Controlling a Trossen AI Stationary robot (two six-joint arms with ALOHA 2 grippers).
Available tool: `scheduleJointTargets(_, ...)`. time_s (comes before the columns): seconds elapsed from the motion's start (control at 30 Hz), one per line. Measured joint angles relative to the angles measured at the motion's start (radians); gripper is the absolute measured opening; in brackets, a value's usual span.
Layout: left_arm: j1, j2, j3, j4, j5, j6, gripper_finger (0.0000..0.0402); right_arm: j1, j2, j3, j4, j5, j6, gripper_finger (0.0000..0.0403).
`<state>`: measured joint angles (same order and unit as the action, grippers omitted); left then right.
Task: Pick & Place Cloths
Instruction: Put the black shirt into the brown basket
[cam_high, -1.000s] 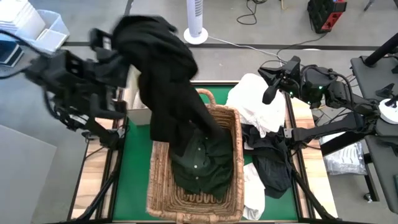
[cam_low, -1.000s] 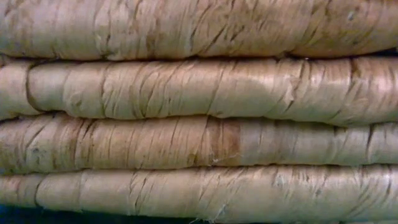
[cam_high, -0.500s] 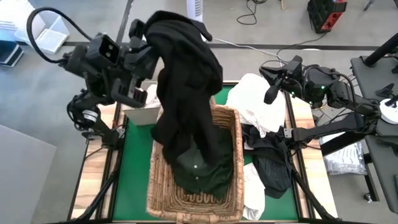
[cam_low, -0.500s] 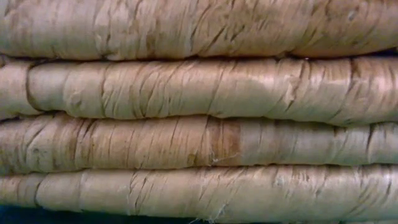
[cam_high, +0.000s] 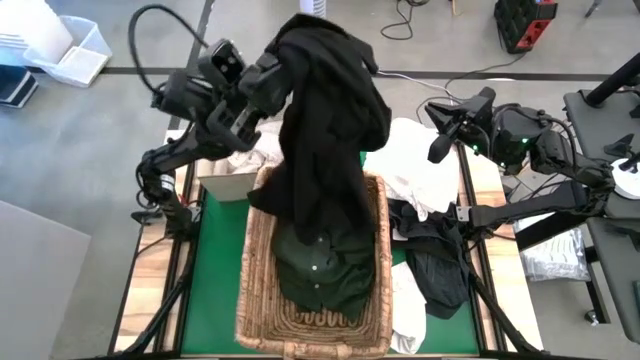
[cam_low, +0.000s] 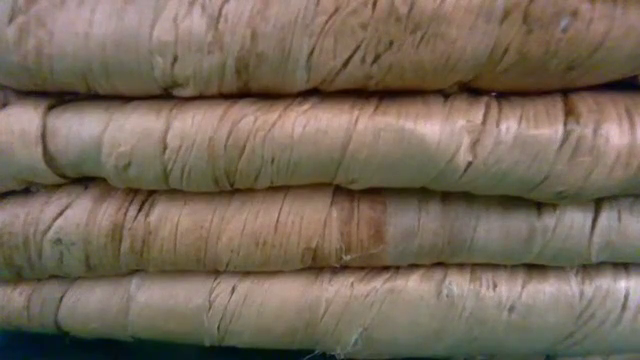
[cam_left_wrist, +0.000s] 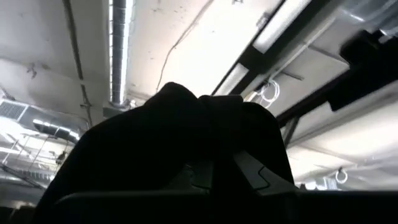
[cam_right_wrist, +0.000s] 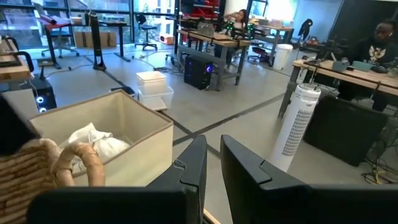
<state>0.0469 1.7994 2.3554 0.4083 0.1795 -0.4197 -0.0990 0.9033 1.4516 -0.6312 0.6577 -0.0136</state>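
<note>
The left tool (cam_high: 285, 65) is pinching shut on a limp black cloth (cam_high: 325, 130), its folds draping down into the coarse woven wicker basket (cam_high: 258, 270). The right tool (cam_high: 455, 125), nearly closed and empty, is hovering beside crumpled white cloths (cam_high: 415, 165).

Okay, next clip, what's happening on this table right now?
The left gripper is shut on a black garment, holding it up so it hangs down into the wicker basket, where a dark green shirt already lies. The right gripper waits with jaws shut and empty above the pile of white cloths and dark cloths beside the basket on the green mat. A beige box holding white fabric stands at the table's far edge.
</note>
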Motion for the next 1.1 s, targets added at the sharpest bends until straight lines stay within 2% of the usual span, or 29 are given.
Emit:
scheduleJointTargets(0.2, 0.036, 0.012, 0.000, 0.052, 0.072, -0.113, 0.0000, 0.000, -0.012, 0.000, -0.014, 0.000, 0.003, 0.0038)
scheduleJointTargets(0.37, 0.036, 0.014, 0.000, 0.072, 0.083, -0.134, 0.0000, 0.000, -0.013, 0.000, -0.018, 0.022, 0.002, 0.0038)
scheduleJointTargets(0.5, 0.037, 0.002, 0.000, 0.057, 0.159, -0.174, 0.0000, 0.000, -0.014, 0.000, -0.019, 0.025, 0.002, 0.0038)
scheduleJointTargets(0.6, 0.037, -0.023, 0.000, -0.020, 0.214, -0.194, 0.0000, 0.000, -0.013, 0.000, -0.025, 0.024, 0.004, 0.0038)
scheduleJointTargets(0.67, 0.038, -0.047, 0.000, -0.107, 0.216, -0.178, 0.0000, 0.000, -0.014, 0.000, -0.030, 0.025, 0.005, 0.0038)
scheduleJointTargets(0.93, 0.038, -0.080, 0.000, -0.391, 0.143, -0.139, 0.0000, 0.000, -0.014, 0.000, -0.050, 0.025, 0.022, 0.0038)
scheduleJointTargets(1.1, 0.038, -0.050, -0.003, -0.453, 0.126, -0.139, 0.0000, 0.000, -0.013, 0.000, -0.050, 0.025, 0.022, 0.0038)
